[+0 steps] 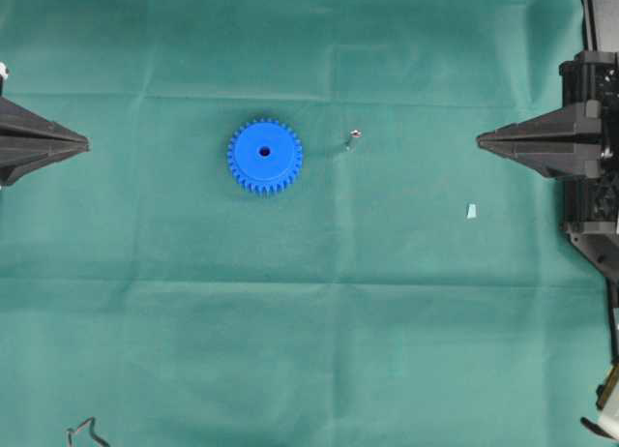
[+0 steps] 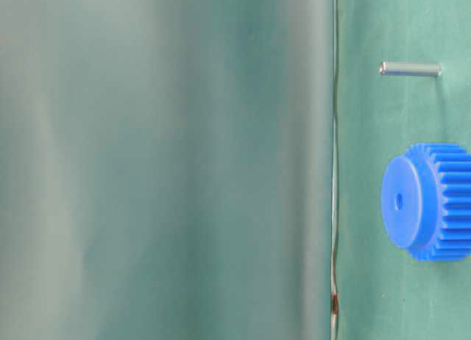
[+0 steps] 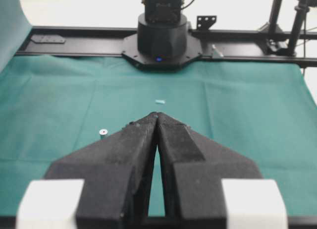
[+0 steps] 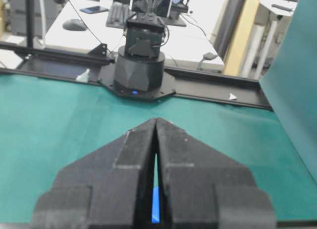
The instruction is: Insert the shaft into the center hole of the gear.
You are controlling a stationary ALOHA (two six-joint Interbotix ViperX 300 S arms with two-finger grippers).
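Parked at the bench edges, left gripper [image 3: 156, 116] and right gripper [image 4: 155, 121], jaws closed on nothing, apparently awaiting the start. Farther out, flat on the green cloth [image 1: 309, 302], the gear [image 1: 264, 157], center hole [image 1: 264, 151] upward; just beside it, untouched, the shaft [image 1: 354, 136].

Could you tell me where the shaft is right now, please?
In the overhead view the shaft stands upright on the green cloth just right of the gear, apart from it and well clear of both grippers.

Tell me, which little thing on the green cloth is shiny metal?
The shaft, the tiny silvery pin just right of the blue gear. The other small bit, a pale blue scrap nearer the right gripper, is dull, not shiny.
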